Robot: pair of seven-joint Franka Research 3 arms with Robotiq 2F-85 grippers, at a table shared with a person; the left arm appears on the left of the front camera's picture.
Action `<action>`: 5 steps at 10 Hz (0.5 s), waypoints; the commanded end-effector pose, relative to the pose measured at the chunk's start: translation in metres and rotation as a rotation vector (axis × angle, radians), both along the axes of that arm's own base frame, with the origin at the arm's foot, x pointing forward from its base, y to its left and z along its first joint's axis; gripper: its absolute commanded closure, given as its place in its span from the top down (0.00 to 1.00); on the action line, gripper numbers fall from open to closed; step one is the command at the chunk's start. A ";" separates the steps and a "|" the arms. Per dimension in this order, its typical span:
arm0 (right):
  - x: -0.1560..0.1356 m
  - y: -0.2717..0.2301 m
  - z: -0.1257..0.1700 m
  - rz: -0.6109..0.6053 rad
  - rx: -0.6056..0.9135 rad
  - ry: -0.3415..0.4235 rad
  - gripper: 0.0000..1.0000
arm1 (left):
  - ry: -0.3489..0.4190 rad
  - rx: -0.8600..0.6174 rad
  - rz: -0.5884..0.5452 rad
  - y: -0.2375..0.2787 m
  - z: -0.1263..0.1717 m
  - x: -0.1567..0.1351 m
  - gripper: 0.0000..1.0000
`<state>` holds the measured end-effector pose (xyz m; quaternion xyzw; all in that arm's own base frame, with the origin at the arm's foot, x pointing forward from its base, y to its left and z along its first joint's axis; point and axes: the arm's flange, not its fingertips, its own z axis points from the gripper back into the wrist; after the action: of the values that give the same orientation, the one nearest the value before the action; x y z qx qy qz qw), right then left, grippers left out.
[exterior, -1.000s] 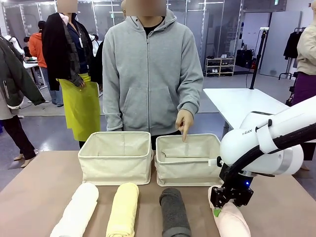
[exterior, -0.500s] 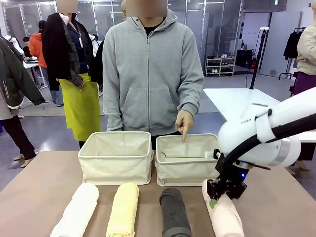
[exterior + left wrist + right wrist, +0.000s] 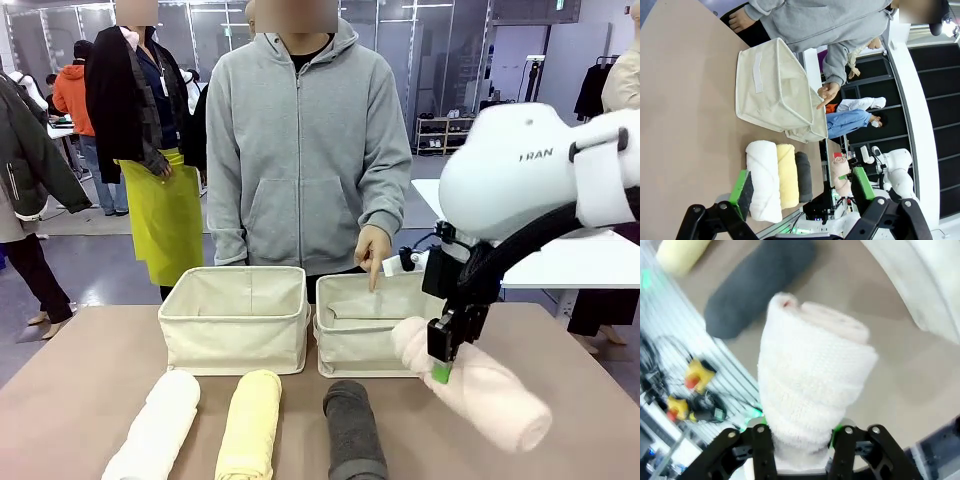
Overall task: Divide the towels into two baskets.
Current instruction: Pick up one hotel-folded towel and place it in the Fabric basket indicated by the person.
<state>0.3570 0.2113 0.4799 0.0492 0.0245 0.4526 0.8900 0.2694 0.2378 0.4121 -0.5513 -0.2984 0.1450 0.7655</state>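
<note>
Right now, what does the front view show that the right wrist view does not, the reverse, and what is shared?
Front view adds: the left basket, the white towel, and the person's hand pointing at the right basket. Right wrist view adds: the spiral on the pink towel's end and a yellow box with a red button. Shared: the right hand shut on the pink towel, the dark grey towel, the yellow towel.

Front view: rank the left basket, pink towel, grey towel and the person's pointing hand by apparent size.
1. Left basket.
2. Pink towel, held up, possibly nearer the camera.
3. Grey towel, running to the frame's bottom edge; unsure against pink.
4. Person's hand.
</note>
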 end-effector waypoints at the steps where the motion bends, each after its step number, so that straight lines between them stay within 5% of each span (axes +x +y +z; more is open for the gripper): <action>1: -0.009 -0.003 0.002 0.384 -0.033 -0.029 0.10 | -0.023 -0.010 -0.003 0.002 0.001 -0.001 1.00; 3: -0.029 -0.013 0.006 0.579 -0.157 -0.121 0.10 | -0.023 -0.010 -0.003 0.002 0.001 -0.001 1.00; 4: -0.035 -0.022 0.006 0.513 -0.072 -0.160 0.10 | -0.023 -0.010 -0.003 0.002 0.001 -0.001 1.00; 5: -0.018 0.003 0.004 0.474 -0.115 -0.030 0.10 | -0.023 -0.010 -0.003 0.002 0.001 -0.001 1.00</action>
<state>0.3305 0.2037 0.4864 -0.0325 0.0323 0.6674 0.7433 0.2696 0.2375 0.4122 -0.5514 -0.2981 0.1446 0.7656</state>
